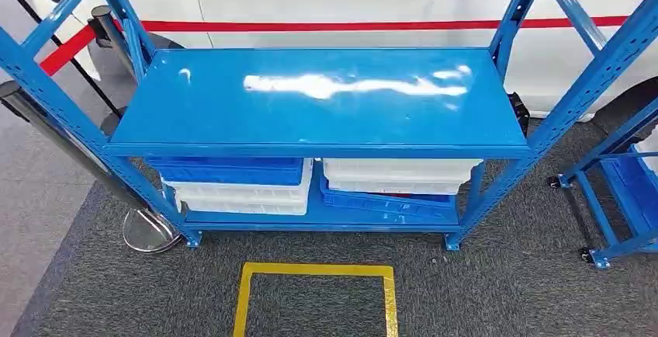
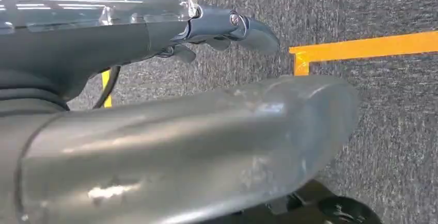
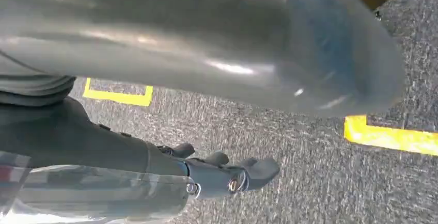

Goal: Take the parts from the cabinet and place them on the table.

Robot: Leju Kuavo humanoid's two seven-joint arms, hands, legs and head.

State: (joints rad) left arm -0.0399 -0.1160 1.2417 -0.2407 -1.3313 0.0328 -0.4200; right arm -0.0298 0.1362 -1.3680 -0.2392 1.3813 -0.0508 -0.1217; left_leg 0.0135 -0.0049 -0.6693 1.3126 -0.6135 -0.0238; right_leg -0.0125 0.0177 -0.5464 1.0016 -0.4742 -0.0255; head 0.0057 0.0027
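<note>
Parts are not identifiable: blue and white bins [image 1: 237, 184] sit at 12 o'clock under the bare blue shelf top [image 1: 326, 96]. Your left hand [image 2: 227, 28] and right hand [image 3: 227, 175] hang empty, fingers loosely extended. Stage: start or finish, undetermined.

Left hand [image 2: 217, 87]: seen in the left wrist view, hanging above the floor; it holds nothing.
Left thumb [image 2: 206, 146]: thick, grey and stretched straight out along the hand.
Left fingers [image 2: 243, 28]: darker, extended side by side and set well apart from the thumb.
Right hand [image 3: 227, 105]: seen in the right wrist view, also hanging above the floor; it holds nothing.
Right thumb [image 3: 232, 43]: thick, grey and straight.
Right fingers [image 3: 243, 175]: dark, stretched out together, with a wide gap to the thumb.
</note>
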